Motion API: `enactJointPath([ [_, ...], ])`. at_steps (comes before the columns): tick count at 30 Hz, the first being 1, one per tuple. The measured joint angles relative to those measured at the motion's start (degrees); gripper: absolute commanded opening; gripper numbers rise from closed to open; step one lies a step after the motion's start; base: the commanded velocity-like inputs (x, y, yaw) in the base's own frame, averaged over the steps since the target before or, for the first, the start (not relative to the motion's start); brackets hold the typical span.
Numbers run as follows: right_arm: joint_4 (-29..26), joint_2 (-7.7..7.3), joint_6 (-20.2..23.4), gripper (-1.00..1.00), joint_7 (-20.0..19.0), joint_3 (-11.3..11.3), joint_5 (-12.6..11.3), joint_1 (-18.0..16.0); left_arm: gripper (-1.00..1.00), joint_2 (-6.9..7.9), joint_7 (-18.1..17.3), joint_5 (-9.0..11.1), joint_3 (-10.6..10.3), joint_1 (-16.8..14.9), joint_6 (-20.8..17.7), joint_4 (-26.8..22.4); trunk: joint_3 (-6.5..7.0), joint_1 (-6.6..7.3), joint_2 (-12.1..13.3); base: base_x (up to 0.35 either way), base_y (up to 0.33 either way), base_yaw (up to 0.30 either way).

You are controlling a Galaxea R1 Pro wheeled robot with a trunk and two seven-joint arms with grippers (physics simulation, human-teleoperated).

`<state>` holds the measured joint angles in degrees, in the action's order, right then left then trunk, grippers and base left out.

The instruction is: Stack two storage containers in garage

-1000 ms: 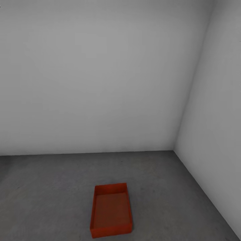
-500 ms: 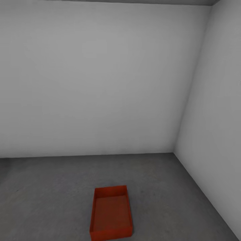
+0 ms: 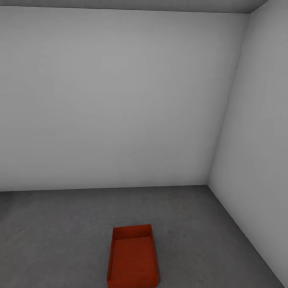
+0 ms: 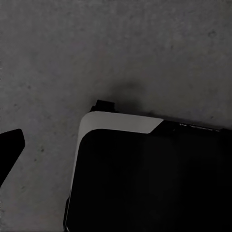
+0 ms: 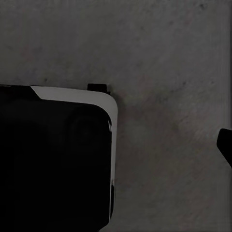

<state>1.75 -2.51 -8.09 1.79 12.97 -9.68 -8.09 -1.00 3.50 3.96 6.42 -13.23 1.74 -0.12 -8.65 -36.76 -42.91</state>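
One red-orange storage container [image 3: 133,258] lies on the garage's dark concrete floor [image 3: 60,224], low in the head view and a little left of centre, near the corner where two white walls meet. It is lidless and empty, with its long side running away from me. In the left wrist view one dark fingertip [image 4: 9,150] of my left gripper shows at the picture's edge over bare floor. The right wrist view likewise shows a single dark fingertip [image 5: 226,145] at its edge. Neither fingertip touches anything.
A plain white back wall [image 3: 120,100] and a right wall [image 3: 260,140] close off the corner, under a grey ceiling strip [image 3: 140,5]. My own black-and-white base [image 4: 154,179] [image 5: 53,164] stands on the concrete in both wrist views.
The whole head picture has slid downward and the ceiling edge has come into sight, so the camera has moved. The container keeps its place on the floor.
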Motion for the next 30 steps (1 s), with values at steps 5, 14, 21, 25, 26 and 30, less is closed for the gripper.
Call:
enactJointPath([
  [5,0.0,0.01,0.0,1.0,-0.05,0.16,0.43,0.0,1.0,0.22,0.02,-0.02,-0.07,0.0,0.01,-0.01,0.03,0.0,0.0,0.0,0.0,0.0],
  [14,0.0,0.03,-0.06,1.0,0.07,0.33,0.49,0.0,1.0,0.24,0.08,0.02,-0.08,0.0,-0.02,0.02,0.04,0.0,0.0,0.0,0.0,0.0],
  [21,-0.04,0.08,0.07,1.0,0.43,0.26,0.01,0.0,1.0,0.23,0.18,0.02,-0.09,-0.01,0.0,0.0,0.13,0.0,0.0,0.0,0.0,-0.072],
  [25,-0.03,0.31,0.03,1.0,0.19,0.15,-0.25,0.01,1.0,0.23,0.2,0.01,-0.1,-0.01,0.01,0.02,0.32,0.0,0.0,0.0,0.0,-0.218],
  [26,-0.02,0.31,0.07,1.0,0.16,0.11,-0.28,0.01,1.0,0.23,0.22,0.0,-0.1,-0.01,0.01,0.03,0.37,0.0,0.0,0.0,0.0,-0.244],
  [30,-0.08,0.1,-0.01,1.0,0.12,-0.09,-0.32,0.01,1.0,-0.04,0.46,-0.05,-0.1,-0.01,0.48,0.01,0.53,0.0,0.0,0.0,0.0,-0.268],
])
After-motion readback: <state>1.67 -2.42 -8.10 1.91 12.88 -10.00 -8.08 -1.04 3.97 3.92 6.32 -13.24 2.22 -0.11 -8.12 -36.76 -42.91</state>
